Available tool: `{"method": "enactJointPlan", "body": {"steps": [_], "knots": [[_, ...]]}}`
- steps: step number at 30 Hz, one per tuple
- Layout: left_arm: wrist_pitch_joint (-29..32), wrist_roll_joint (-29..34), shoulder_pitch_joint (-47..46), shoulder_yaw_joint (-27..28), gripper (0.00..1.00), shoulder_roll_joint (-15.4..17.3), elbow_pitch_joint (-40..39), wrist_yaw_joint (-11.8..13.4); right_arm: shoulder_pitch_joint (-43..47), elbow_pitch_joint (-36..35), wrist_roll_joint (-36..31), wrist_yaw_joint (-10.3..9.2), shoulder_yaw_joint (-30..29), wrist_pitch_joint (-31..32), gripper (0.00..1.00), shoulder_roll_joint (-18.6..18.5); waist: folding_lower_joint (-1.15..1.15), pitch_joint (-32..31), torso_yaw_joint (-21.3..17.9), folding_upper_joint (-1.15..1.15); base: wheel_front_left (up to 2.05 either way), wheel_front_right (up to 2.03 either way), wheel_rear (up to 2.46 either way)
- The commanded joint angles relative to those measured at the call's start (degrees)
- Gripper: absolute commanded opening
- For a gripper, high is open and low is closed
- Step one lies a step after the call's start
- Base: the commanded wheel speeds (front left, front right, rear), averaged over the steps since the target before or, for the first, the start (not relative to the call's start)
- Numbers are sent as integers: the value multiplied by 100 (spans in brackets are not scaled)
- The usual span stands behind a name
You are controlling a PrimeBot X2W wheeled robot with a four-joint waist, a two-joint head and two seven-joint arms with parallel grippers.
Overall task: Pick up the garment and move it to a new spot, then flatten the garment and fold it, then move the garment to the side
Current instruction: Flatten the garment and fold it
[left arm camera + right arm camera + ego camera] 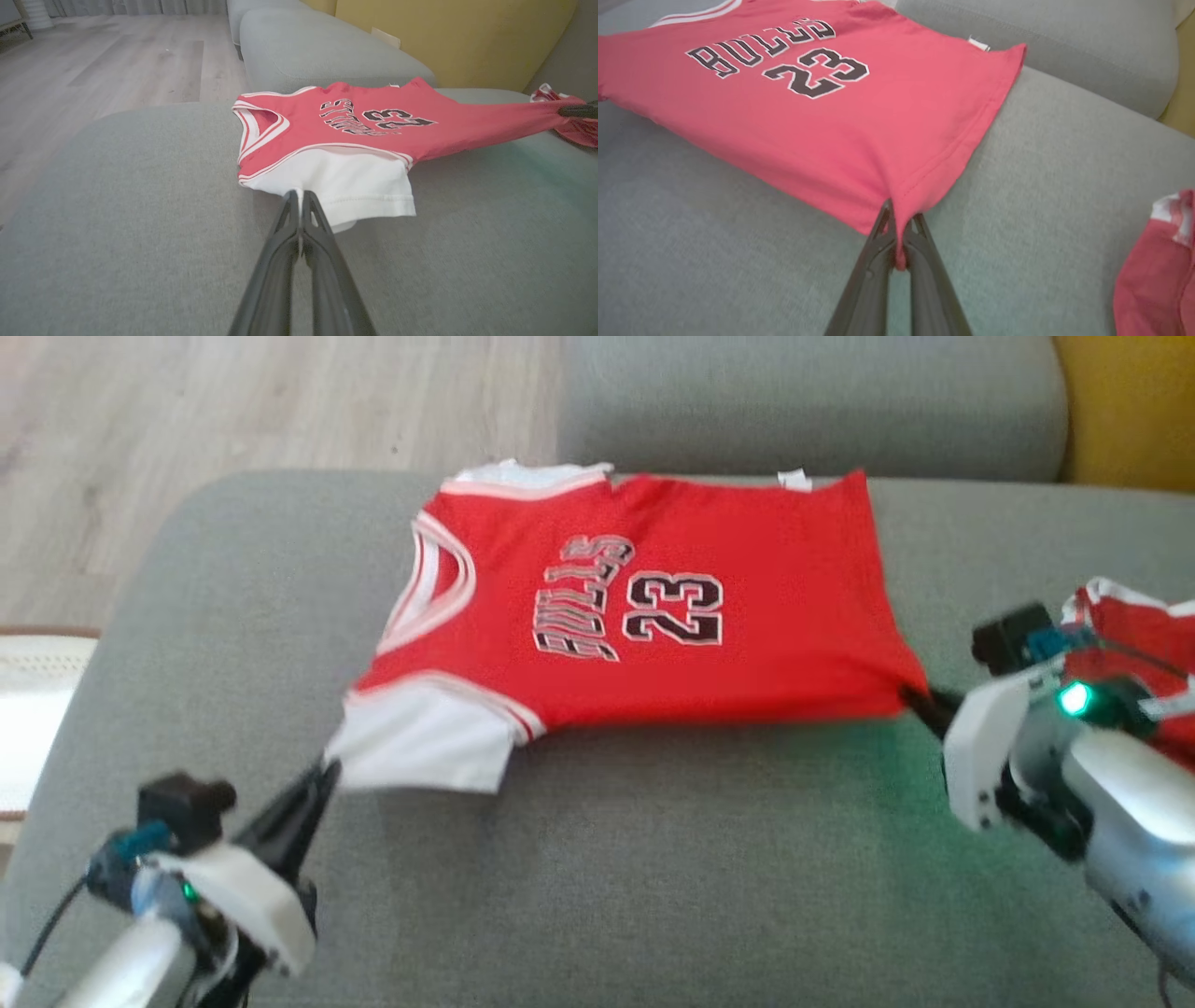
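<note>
Head view: soft red jersey [747, 644] taut on nubby grey cushion [653, 859]; L gripper [327, 770] pinched closed on white sleeve [420, 747]; R gripper [913, 698] likewise on hem corner [887, 691] (fabric bunched).

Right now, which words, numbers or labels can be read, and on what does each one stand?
"BULLS": on the chest of the red jersey.
"23": on the same jersey, next to the word.
The small white tag at the jersey's edge: too small to read.
</note>
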Motion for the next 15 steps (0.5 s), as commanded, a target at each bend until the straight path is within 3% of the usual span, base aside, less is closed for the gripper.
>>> {"method": "enactJointPlan", "body": {"steps": [1, 15], "knots": [[82, -88, -137, 148, 0, 433, -352, 9, 125, -253, 245, -5, 162, 115, 0, -320, 0, -155, 72, 0, 0, 0, 0], [624, -370, 874, -220, 0, 1481, -1792, 100, 791, -1906, 1675, -5, 1140, 1435, 0, -1485, 0, -426, -6, 0, 0, 0, 0]]}}
